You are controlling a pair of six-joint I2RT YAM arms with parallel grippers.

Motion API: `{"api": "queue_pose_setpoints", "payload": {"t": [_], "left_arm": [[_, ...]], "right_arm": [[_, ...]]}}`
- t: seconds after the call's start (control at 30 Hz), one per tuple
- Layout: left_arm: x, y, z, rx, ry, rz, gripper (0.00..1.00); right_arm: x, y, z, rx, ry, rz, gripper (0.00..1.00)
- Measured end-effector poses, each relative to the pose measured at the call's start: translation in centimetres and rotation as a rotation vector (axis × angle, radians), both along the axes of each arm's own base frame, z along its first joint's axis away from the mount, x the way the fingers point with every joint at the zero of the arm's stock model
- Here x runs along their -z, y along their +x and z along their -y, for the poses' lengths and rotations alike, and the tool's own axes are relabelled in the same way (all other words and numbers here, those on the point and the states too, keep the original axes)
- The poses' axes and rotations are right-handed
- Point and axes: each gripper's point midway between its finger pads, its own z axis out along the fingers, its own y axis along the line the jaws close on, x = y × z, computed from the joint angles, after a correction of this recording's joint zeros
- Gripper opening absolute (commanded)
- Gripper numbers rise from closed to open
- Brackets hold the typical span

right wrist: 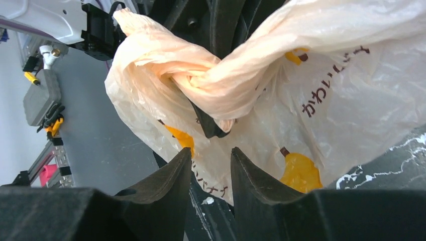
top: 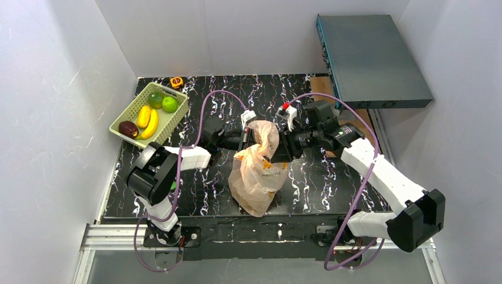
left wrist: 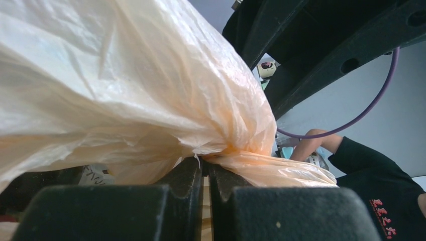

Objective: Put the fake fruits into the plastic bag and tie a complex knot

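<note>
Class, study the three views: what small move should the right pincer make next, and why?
Probably ease the right pincer forward and up to the twisted handle, then close on it. Its jaws stand apart with nothing between them, just short of that twist, while the left pincer is shut on the plastic bag, so the other side looks anchored.

A thin, crinkly, translucent peach plastic bag [top: 256, 177] with dark lettering and yellow prints slumps at the centre of the frame. Its upper part is drawn up into a twisted bunch of handles [right wrist: 211, 88]. Glossy plastic yellow bananas [top: 148, 121], two green round fruits [top: 170, 104] and a dark purple plum [top: 128, 128] lie together at upper left, well apart from the bag.
</note>
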Motion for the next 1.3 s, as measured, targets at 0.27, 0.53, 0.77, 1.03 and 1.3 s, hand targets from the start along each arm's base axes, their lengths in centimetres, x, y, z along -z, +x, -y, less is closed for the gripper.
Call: {"api": "queue_pose_setpoints", "payload": {"t": [0.27, 0.53, 0.77, 1.03, 1.3], "left_arm": [[0.0, 0.0, 0.0, 0.0, -0.002, 0.009, 0.0], [-0.1, 0.0, 0.0, 0.001, -0.006, 0.013, 0.0], [-0.3, -0.1, 0.0, 0.005, -0.013, 0.02, 0.0], [-0.4, -0.1, 0.0, 0.008, -0.018, 0.028, 0.0], [-0.4, -0.1, 0.0, 0.008, -0.018, 0.028, 0.0]], "right_arm": [[-0.1, 0.4, -1.4, -0.031, 0.056, -0.041, 0.45], [0.3, 1.2, -2.1, -0.032, 0.068, -0.048, 0.45], [0.3, 2.0, -2.0, -0.018, 0.082, -0.058, 0.29], [-0.2, 1.9, -2.1, -0.042, 0.114, -0.059, 0.25], [-0.1, 1.8, -2.2, -0.052, 0.117, -0.067, 0.27]]}}
